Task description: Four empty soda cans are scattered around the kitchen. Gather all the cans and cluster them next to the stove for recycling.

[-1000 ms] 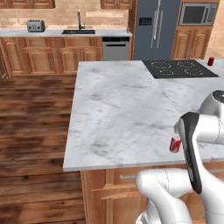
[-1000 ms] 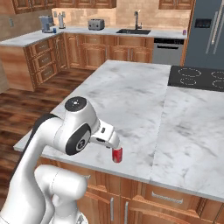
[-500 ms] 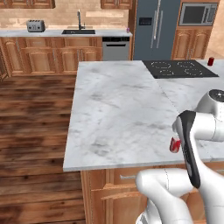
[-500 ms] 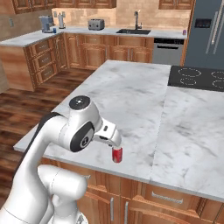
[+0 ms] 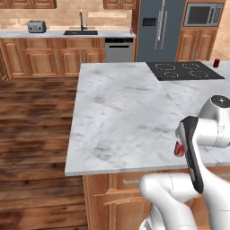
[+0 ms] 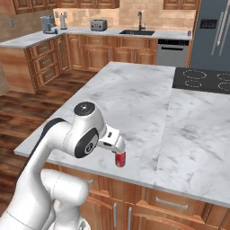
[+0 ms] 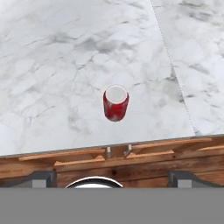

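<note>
A red soda can (image 7: 116,103) stands upright on the marble island (image 6: 134,99), close to its front edge. My gripper (image 7: 113,177) hangs above it, open, its dark fingertips (image 7: 41,178) set wide apart with nothing between them. In the right base view the white hand (image 6: 115,143) sits just up and left of the same can (image 6: 120,159). In the left base view the arm hides only a small part of that can (image 5: 179,149). A second red can (image 5: 216,63) stands beside the black stove (image 5: 185,70), at its right end. A tiny purple can (image 6: 189,33) sits on the back counter.
The island's front edge and wooden drawers (image 7: 109,154) lie right below the near can. A seam (image 7: 175,65) in the marble runs to its right. Sink (image 5: 81,31), toaster (image 5: 37,26), dishwasher (image 5: 119,49) and fridge (image 5: 159,29) line the back wall.
The arm has eased a little to the right, and the hand has come slightly closer over the near red can. The can has not moved.
</note>
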Motion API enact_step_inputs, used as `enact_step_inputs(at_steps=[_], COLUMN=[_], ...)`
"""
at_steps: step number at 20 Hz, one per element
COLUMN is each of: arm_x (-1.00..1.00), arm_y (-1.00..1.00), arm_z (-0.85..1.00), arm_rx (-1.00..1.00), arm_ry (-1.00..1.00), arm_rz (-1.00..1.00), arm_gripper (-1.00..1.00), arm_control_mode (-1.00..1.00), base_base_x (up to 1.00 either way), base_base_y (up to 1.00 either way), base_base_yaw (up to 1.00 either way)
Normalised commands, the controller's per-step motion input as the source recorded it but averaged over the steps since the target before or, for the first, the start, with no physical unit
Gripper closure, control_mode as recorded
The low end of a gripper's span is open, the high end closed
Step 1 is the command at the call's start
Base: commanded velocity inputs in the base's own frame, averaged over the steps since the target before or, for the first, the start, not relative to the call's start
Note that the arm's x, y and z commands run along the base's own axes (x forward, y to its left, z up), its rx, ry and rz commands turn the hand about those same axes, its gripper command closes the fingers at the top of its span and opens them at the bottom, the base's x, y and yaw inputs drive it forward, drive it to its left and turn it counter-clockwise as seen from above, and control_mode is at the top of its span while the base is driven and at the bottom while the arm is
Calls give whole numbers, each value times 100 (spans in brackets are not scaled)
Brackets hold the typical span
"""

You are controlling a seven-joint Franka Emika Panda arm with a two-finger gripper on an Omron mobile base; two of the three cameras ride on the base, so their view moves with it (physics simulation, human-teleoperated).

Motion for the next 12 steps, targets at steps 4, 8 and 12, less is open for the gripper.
enact_step_inputs(at_steps=[4,8,12], arm_x=[3,14,17], arm_y=[0,0,0], arm_z=[-26,-19,-12], arm_rx=[1,0,0], arm_ry=[0,0,0], arm_rz=[0,0,0], arm_gripper=[-100,-100,-100], arm_control_mode=[-100,-100,-100], base_base_x=[0,0,0], base_base_y=[0,0,0], base_base_yaw=[0,0,0])
